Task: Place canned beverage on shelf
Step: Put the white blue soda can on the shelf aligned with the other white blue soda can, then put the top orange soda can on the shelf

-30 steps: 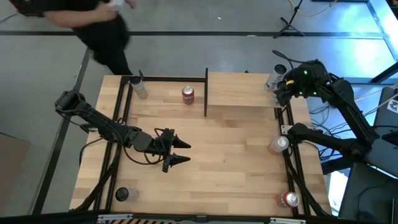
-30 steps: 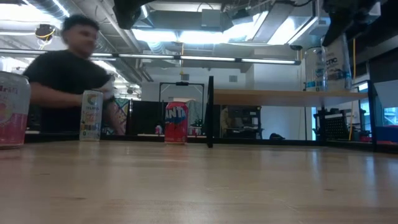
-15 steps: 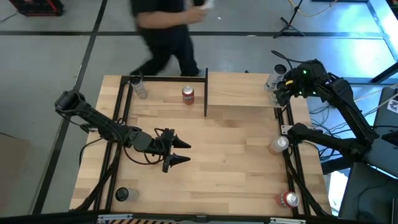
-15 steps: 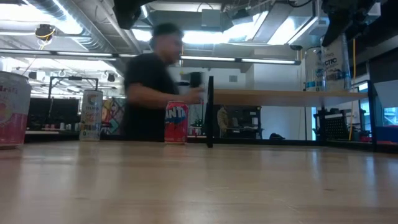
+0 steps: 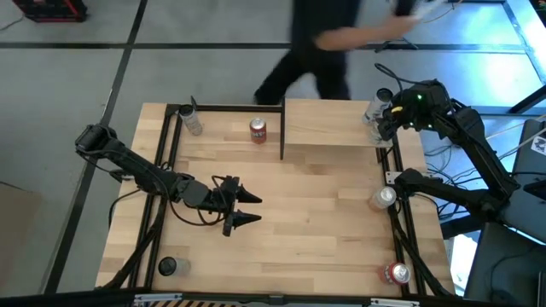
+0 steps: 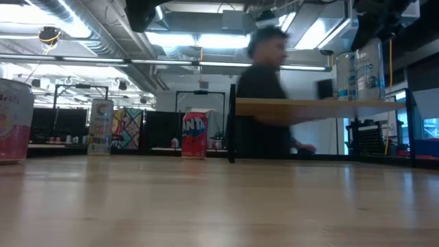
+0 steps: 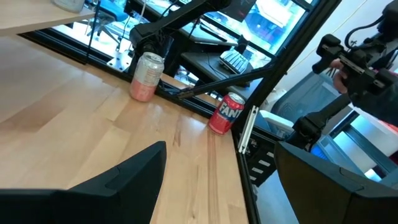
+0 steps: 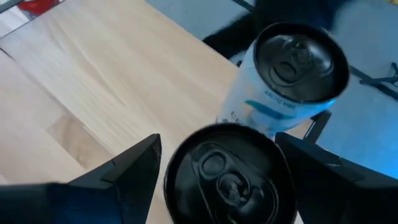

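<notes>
The shelf [image 5: 328, 124] is a light-wood board on black posts at the table's far right; it also shows in the low view [image 6: 295, 106]. A white-and-blue can [image 8: 292, 74] stands on its base at the shelf's right end [image 6: 357, 72]. A dark-topped can [image 8: 227, 174] stands upright beside it. My right gripper [image 5: 381, 119] is above that corner, wide open, with one finger on each side of the dark-topped can [image 8: 217, 142]. My left gripper [image 5: 254, 209] is open and empty over the table's middle left. My right gripper comes down from above with its fingers [image 8: 130, 168] on either side of the dark-topped can's wall. I cannot tell whether they touch it. The can stands upright.
A red can [image 5: 258, 130] and a white can [image 5: 193, 124] stand at the far edge left of the shelf. A pink can [image 5: 382, 198] and a red can [image 5: 396, 273] stand along the right edge, a dark-topped can [image 5: 169, 266] near left. A person [image 5: 333, 43] passes behind the table.
The person has walked from the left to the right behind the table's far edge. In the low view my right gripper is still at the can on the shelf, which stays standing.
</notes>
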`<move>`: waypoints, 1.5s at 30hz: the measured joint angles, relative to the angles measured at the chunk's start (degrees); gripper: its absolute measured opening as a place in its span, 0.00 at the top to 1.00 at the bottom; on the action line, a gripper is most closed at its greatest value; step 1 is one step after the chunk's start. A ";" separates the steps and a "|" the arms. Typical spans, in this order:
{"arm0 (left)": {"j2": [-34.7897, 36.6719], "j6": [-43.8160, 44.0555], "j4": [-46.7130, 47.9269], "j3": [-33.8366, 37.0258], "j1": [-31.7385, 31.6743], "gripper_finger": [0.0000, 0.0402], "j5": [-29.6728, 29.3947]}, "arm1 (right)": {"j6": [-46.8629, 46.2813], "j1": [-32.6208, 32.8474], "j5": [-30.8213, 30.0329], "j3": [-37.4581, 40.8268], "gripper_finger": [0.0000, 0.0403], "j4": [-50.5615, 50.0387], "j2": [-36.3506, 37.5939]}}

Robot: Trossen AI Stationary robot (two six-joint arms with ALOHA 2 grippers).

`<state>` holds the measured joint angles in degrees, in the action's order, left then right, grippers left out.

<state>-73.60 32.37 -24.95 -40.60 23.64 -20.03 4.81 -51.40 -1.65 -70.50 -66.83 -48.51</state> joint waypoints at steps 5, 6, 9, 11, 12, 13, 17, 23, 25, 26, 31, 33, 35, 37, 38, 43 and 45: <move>0.00 0.01 0.00 0.00 0.00 0.27 -0.40 | 0.22 0.00 -3.30 -2.54 0.25 -0.19 -0.02; 0.00 0.01 0.00 0.00 0.00 0.27 -0.46 | 0.37 0.00 -3.62 -3.27 0.25 -0.12 -0.02; 0.00 0.01 0.00 0.00 0.00 0.27 -0.46 | 1.16 0.00 -3.91 -5.70 0.25 -0.24 0.00; 0.00 -0.01 0.00 0.00 0.00 0.27 -0.46 | 1.43 0.00 -3.75 -7.24 0.25 -0.33 0.00; 0.00 -0.01 0.00 0.00 0.00 0.27 -0.43 | 1.44 0.00 -2.94 -8.00 0.25 -0.49 0.00; 0.00 0.01 0.00 0.00 0.00 0.27 -0.34 | 1.37 0.00 -1.71 -8.72 0.25 -0.69 0.01; 0.16 -0.01 0.04 0.00 -0.51 0.27 0.25 | -1.47 0.02 6.85 -10.99 0.25 -0.72 0.02; 2.36 -0.82 2.93 -1.62 -2.27 0.27 1.60 | -7.50 0.07 20.98 -11.27 0.25 -1.14 0.03; 3.39 -1.80 6.49 -3.18 -3.10 0.27 1.53 | -8.19 0.07 22.58 -11.27 0.25 -1.18 0.31; 3.70 -2.06 8.74 -4.24 -3.62 0.27 1.45 | -8.63 0.07 23.02 -11.27 0.25 -1.16 0.31; 4.35 -3.61 23.50 -10.66 -7.60 0.27 1.29 | -9.30 0.07 24.26 -11.27 0.25 -0.66 0.31; 4.35 -4.73 29.79 -13.40 -9.81 0.27 1.25 | -9.13 0.07 24.26 -11.27 0.25 -0.03 0.04; 4.35 -6.82 34.04 -15.46 -12.37 0.27 1.19 | -9.13 0.07 24.26 -11.27 0.25 0.51 -0.56; 4.35 -9.31 36.83 -16.78 -15.30 0.27 1.22 | -9.11 0.07 24.25 -11.27 0.25 0.61 -1.21; 4.35 -10.55 38.14 -17.27 -16.88 0.27 1.27 | -9.11 0.07 24.26 -11.27 0.25 0.75 -1.41; 4.35 -15.29 41.11 -18.01 -25.60 0.27 6.03 | -10.98 2.17 24.51 -11.25 0.25 1.61 -2.52; 4.05 -16.90 41.36 -17.99 -29.50 0.27 9.45 | -12.56 4.85 23.22 -11.25 0.25 3.26 -2.75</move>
<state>-69.55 15.47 16.41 -58.59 -5.86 -10.58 -7.74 -46.54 21.57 -81.76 -63.57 -51.26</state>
